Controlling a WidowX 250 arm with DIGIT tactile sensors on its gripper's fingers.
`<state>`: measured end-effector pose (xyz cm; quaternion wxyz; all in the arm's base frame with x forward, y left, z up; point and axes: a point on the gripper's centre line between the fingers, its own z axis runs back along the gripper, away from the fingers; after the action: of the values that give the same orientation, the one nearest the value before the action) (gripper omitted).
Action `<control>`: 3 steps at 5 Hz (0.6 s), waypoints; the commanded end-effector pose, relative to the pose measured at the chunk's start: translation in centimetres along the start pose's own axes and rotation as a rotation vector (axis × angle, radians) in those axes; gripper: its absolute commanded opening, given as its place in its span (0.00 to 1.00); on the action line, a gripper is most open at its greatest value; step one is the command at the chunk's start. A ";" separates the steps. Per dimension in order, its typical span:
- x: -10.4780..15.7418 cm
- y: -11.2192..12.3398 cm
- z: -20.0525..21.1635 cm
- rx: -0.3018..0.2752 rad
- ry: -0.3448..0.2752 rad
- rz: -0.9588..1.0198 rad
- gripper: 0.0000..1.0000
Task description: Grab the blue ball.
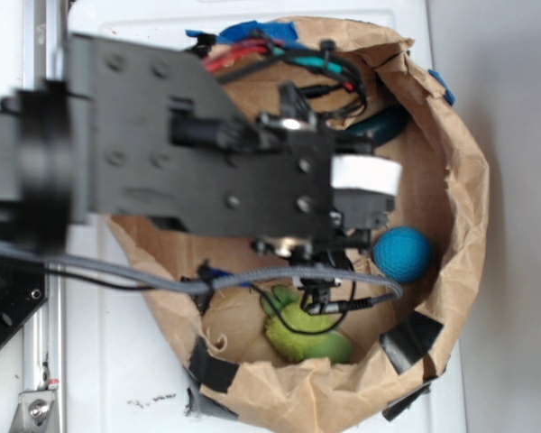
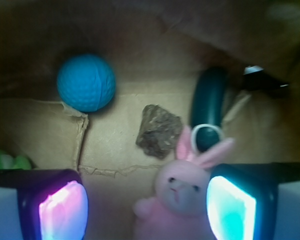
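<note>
Exterior view: bright, even daylight; the arm in the foreground is strongly blurred. Wrist view: dim and soft-focused, with the pincer pads glowing magenta and cyan, corners dark.

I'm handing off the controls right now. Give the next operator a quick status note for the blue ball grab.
Gripper: open, holding nothing, fingers either side of the pink bunny.
Blue ball: free on the floor of the paper bag, ahead and to the left in the wrist view; in the exterior view it sits just past the arm's tip.
Nearby: brown rock, dark green tube, green plush.
Done: nothing grasped.
Left: line up on the ball, close, lift.
</note>
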<state>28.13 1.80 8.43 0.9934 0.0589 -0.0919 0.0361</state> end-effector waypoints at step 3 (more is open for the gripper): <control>3.7 -0.1 0.2 -0.166 -0.107 0.011 1.00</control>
<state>30.59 1.26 7.15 0.9932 -0.0262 -0.1101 0.0263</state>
